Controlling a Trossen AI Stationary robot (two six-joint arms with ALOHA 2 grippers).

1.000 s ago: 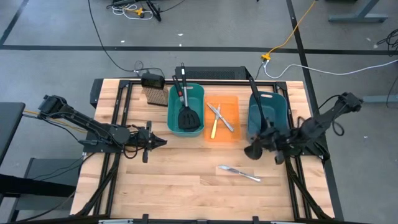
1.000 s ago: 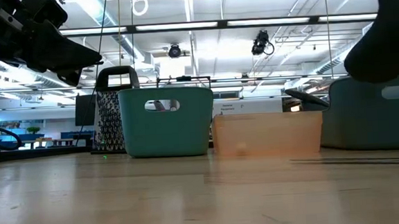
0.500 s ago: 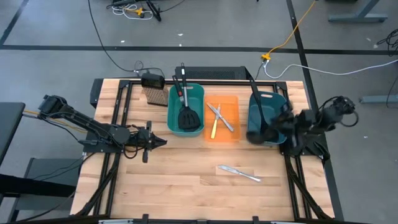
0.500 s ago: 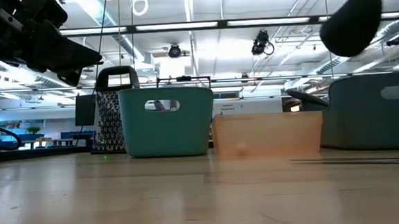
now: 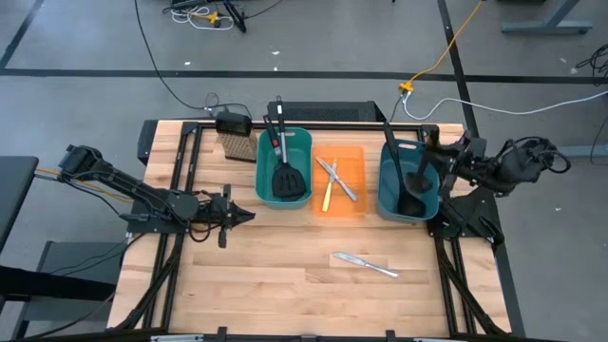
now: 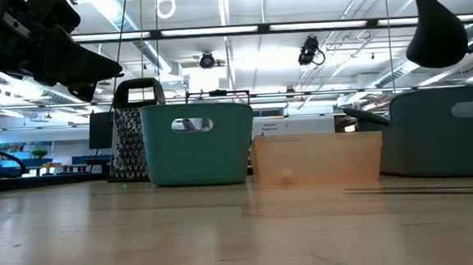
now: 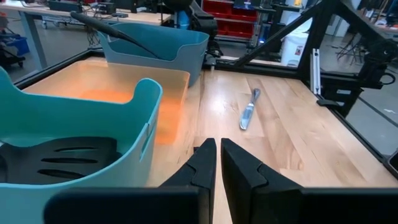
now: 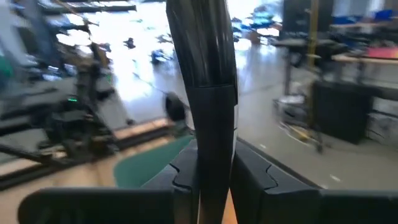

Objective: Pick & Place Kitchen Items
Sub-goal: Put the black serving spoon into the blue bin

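- Over the right-hand teal bin (image 5: 407, 180) in the high view, the right tool (image 5: 439, 161) grips a black ladle (image 5: 414, 186) by its handle; a table knife (image 5: 365, 264) lies on the worktop (image 5: 285, 285).
- Low view: the ladle's bowl (image 6: 437, 42) hangs above that bin.
- Left wrist view: the left tool (image 7: 217, 163) is closed, holding nothing.
- Right wrist view: fingers (image 8: 252, 171) clamp the ladle handle (image 8: 208, 74).

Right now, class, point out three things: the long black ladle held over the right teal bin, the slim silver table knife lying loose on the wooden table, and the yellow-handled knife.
Long black ladle (image 5: 412, 201): high view, on its bowl.
Slim silver table knife (image 5: 365, 264): high view, mid-length.
Yellow-handled knife (image 5: 326, 198): high view, on its yellow handle.
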